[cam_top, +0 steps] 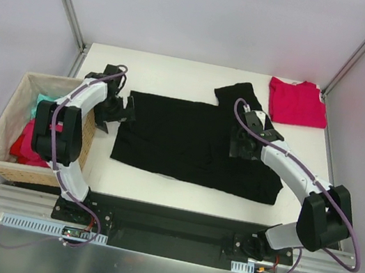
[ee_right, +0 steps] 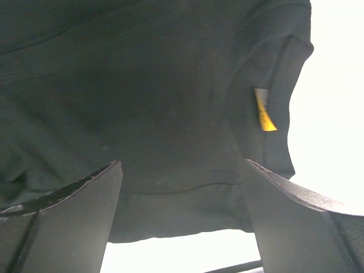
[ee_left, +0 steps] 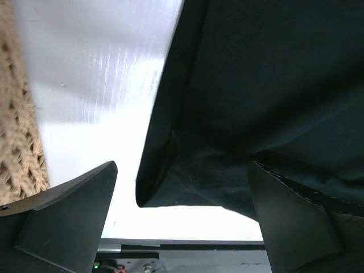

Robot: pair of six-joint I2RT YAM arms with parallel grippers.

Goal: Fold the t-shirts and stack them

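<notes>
Both arms bolted at near edge of the worktop (cam_top: 179, 72), reaching inward.

Left hand (cam_top: 122, 108) is at the left edge of the black t-shirt (cam_top: 189, 141). Fingers are wide apart and grip nothing. In the wrist view the left hand (ee_left: 181, 170) has the shirt's (ee_left: 273, 85) folded edge just past its tips, lying on the white worktop (ee_left: 96, 85).

Right hand (cam_top: 243, 146) is over the shirt's right part, near the collar. Right hand (ee_right: 182, 165) is spread open too, nothing pinched. Black cloth (ee_right: 142, 85) fills the view under it, with a yellow neck tag (ee_right: 263, 114) at the collar and the bare worktop (ee_right: 335, 85) beyond.

Black t-shirt is laid across the middle of the worktop, mostly flat, one sleeve pointing toward the far edge.

Woven tan basket (cam_top: 2, 126) is beside the worktop's left edge, next to the left arm, with red and teal cloth inside. Its weave (ee_left: 17, 142) shows at the left of the wrist view.

Crimson t-shirt (cam_top: 297, 102) is in the far right corner, folded, apart from the black one.
</notes>
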